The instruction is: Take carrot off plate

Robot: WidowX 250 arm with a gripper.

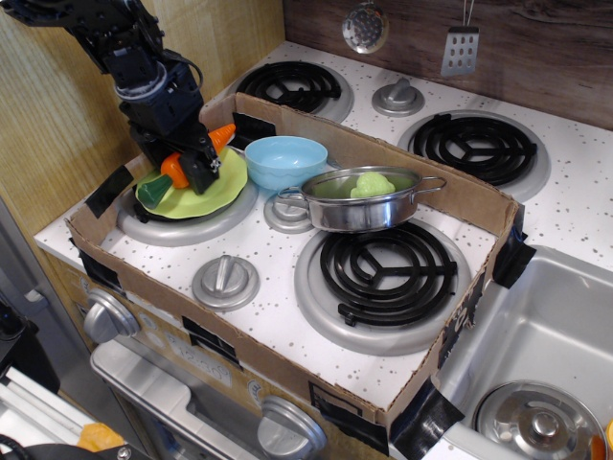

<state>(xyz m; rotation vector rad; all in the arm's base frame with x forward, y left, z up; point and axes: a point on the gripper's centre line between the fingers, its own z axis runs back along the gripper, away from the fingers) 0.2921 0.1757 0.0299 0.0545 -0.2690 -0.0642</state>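
the black end effector (pixel 184 151) is seen clenched on the smooth orange plastic toy carrot with a dark green stub top (pixel 175 169), which is held across the round lime yellow-green plastic plate (pixel 213 187) on the front left burner; whether the carrot is touching the plate or just above it cannot be told. the step in hand is judged to be the lift-off, with the grasp already made. next, the carrot is to be raised clear of the plate's rim and carried aside to bare tabletop (pixel 278 278), away from the light blue bowl (pixel 284 161). no brands, labels or writing can be read.
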